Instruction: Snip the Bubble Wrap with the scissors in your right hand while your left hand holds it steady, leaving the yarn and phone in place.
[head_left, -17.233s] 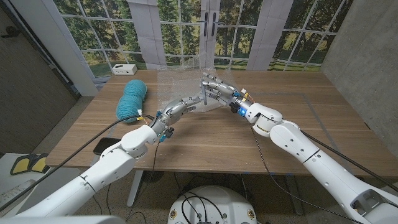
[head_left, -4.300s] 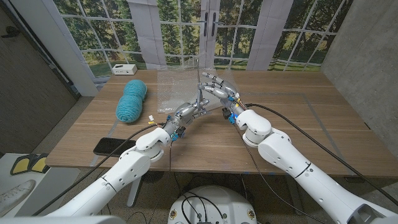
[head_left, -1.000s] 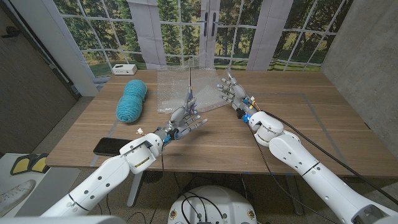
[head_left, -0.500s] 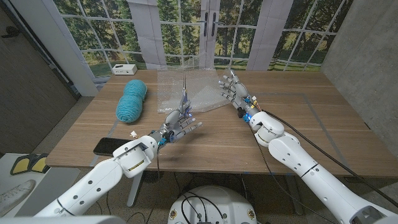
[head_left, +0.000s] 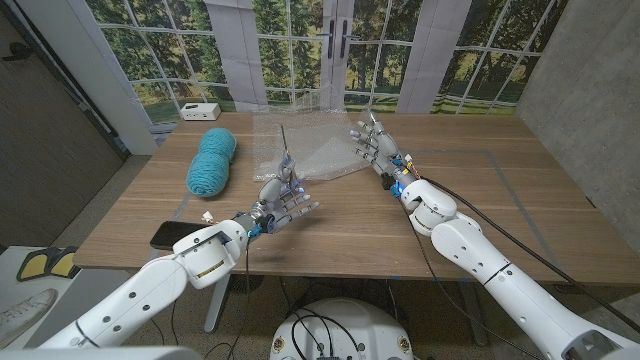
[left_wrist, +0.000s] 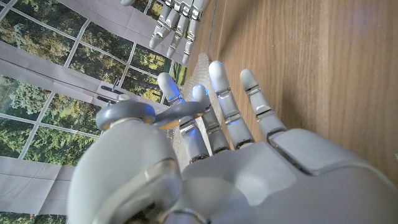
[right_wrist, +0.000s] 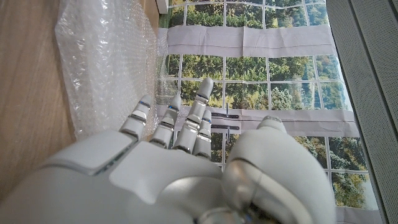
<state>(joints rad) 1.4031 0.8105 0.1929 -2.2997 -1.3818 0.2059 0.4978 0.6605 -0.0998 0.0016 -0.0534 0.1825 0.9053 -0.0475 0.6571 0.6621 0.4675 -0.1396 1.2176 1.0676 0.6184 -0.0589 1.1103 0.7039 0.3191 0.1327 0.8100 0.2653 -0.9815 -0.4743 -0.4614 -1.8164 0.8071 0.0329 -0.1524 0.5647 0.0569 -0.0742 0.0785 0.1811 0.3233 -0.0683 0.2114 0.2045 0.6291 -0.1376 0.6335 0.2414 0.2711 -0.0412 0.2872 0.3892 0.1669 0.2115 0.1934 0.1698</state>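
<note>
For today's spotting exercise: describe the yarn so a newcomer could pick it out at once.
Start at the wooden table and look to its left end. The yarn lies there beside the clear bubble wrap: a fat teal skein, the table's only brightly coloured, soft thing.

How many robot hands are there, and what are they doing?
2. The left hand holds the scissors up above the table, near the yarn. The right hand is open, at the bubble wrap's right edge.

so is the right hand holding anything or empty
Empty. The right hand has its fingers spread apart beside the bubble wrap; the scissors are in the left hand.
</note>
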